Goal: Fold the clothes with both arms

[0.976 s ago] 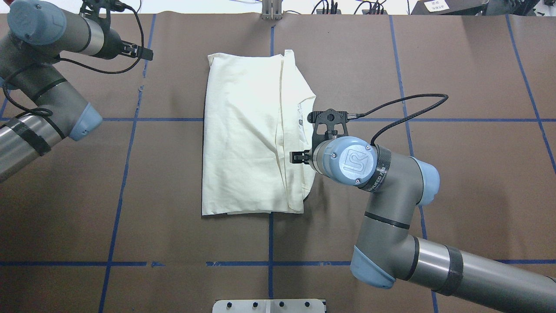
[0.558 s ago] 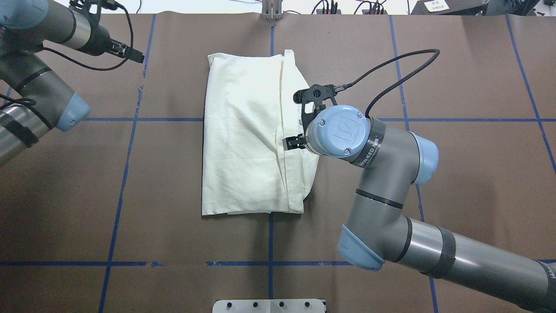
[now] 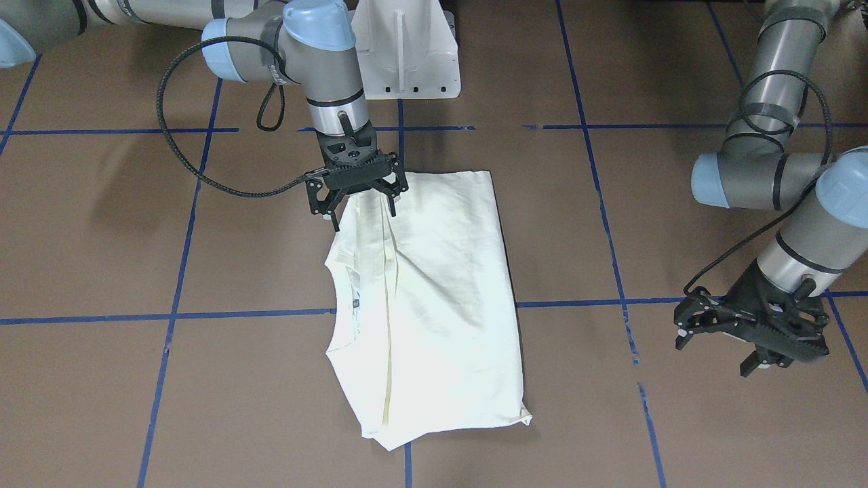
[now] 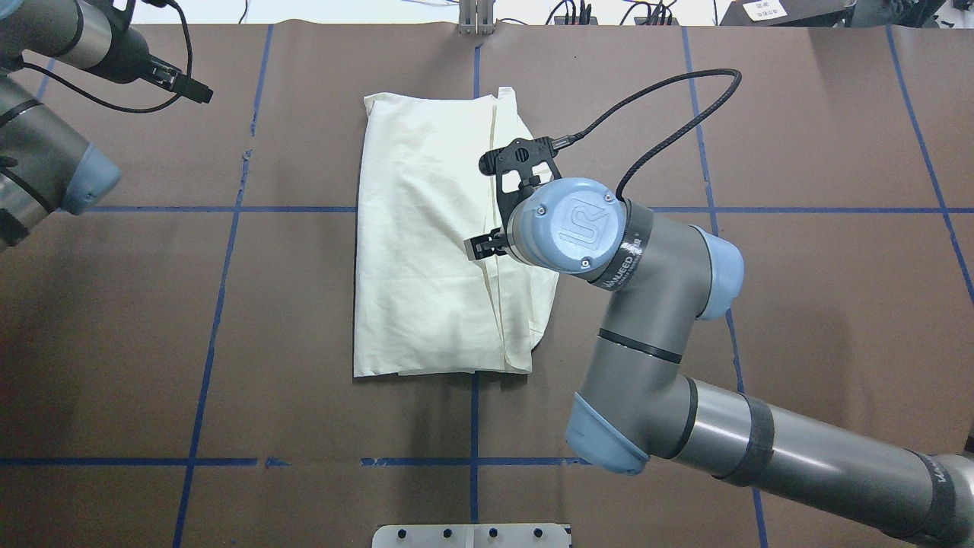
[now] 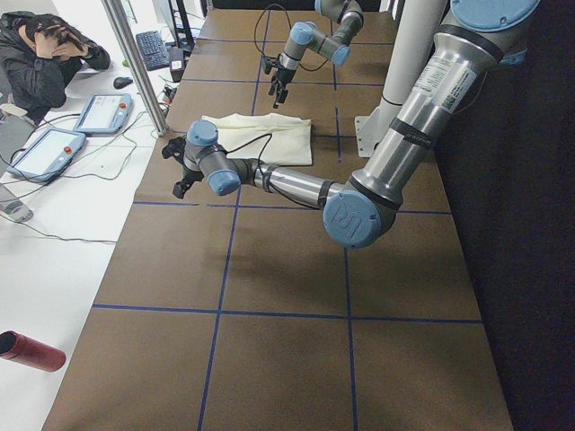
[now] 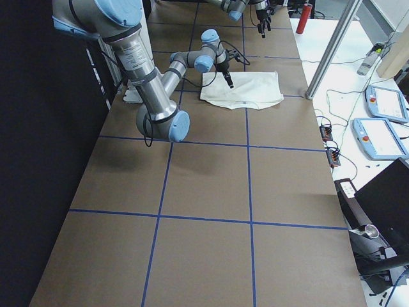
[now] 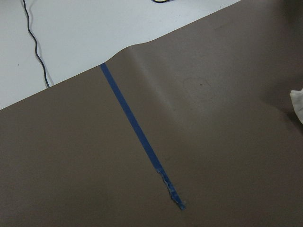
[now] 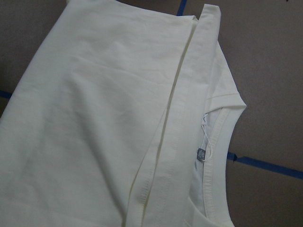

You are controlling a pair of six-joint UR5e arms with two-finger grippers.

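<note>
On the bench (image 4: 837,320), left jaws and right jaws gaped empty; that shirt (image 4: 418,251) probably wanted a deep, square edge pinch.

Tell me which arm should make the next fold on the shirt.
Probably the right. The right gripper hangs open over the shirt, above its layered edge on the collar side. The left gripper is off the cloth, over bare table well to the side.

Overhead camera looks forward and down; the front-facing one faces back, both sharing the T-shirt (image 4: 426,243) beneath the right gripper (image 3: 359,203); side cameras look along the table (image 5: 269,269) from afar; wrist cameras sit close above it.
</note>
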